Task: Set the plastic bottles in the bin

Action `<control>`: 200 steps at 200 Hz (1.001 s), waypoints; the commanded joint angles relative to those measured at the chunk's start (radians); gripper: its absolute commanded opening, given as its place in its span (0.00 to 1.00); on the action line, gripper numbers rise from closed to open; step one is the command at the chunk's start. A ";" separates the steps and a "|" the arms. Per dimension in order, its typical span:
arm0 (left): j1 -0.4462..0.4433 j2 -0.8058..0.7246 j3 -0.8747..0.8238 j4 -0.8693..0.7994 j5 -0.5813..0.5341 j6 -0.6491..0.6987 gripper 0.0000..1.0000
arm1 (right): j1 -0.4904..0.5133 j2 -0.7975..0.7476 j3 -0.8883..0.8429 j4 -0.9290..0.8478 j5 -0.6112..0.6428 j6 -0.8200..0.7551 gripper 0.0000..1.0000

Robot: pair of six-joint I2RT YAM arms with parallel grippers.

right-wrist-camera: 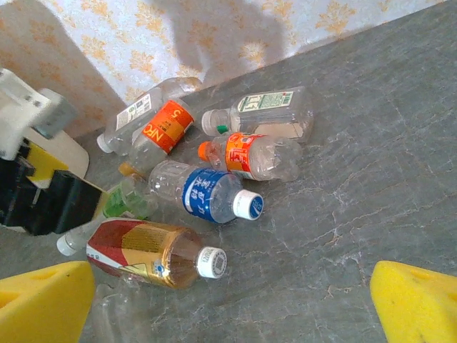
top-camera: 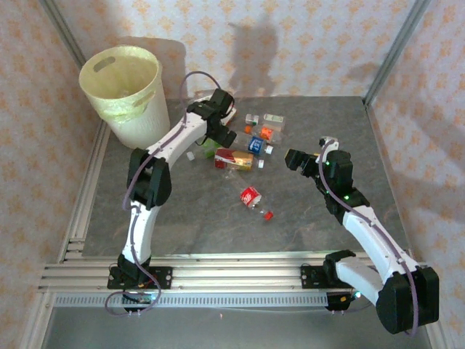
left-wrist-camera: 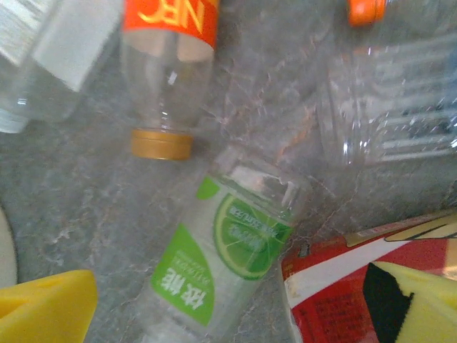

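While the left gripper [left-wrist-camera: 235,314] hangs wide open and empty astride the green-label bottle [left-wrist-camera: 228,243], among the bottles [top-camera: 254,145] right of the bin [top-camera: 138,120], picking appears in hand, calling for descent and closure; the right gripper [right-wrist-camera: 228,307] gapes empty too.

The bin [top-camera: 138,120], cream-white with a pale yellow-green liner, is recorded upright. The plastic bottles [top-camera: 243,145] are found lying flat, clustered right of the bin, with orange, blue, green and red labels. One red-labelled bottle [top-camera: 251,195], apparently crushed, is noted farther from the bin.
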State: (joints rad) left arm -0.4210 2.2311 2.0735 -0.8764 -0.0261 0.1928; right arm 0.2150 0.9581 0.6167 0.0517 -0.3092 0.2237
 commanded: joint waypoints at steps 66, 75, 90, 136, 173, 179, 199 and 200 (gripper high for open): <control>0.079 0.134 0.124 -0.055 0.005 -0.039 0.89 | 0.000 -0.010 0.043 -0.036 -0.033 -0.012 0.99; 0.086 0.148 0.138 -0.065 0.021 -0.038 0.88 | 0.000 -0.010 0.043 -0.040 -0.032 -0.009 0.99; 0.096 0.169 0.153 -0.075 0.056 -0.039 0.88 | 0.000 -0.010 0.043 -0.042 -0.032 -0.007 0.99; 0.119 0.190 0.117 -0.054 0.103 -0.069 0.87 | -0.002 -0.004 0.047 -0.038 -0.040 -0.001 0.99; 0.135 0.150 0.034 -0.015 0.144 -0.089 0.88 | 0.000 0.006 0.056 -0.040 -0.045 -0.008 0.99; 0.138 0.139 0.014 -0.007 0.158 -0.089 0.90 | 0.000 0.009 0.058 -0.041 -0.046 -0.008 0.99; 0.150 0.095 -0.047 0.026 0.200 -0.093 0.92 | 0.000 0.020 0.062 -0.041 -0.054 -0.005 0.99; 0.151 0.093 -0.050 0.026 0.201 -0.092 0.92 | 0.000 0.020 0.063 -0.041 -0.054 -0.004 0.99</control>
State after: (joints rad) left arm -0.2981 2.3734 2.1036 -0.8597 0.1230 0.1173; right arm 0.2150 0.9649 0.6426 0.0151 -0.3443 0.2237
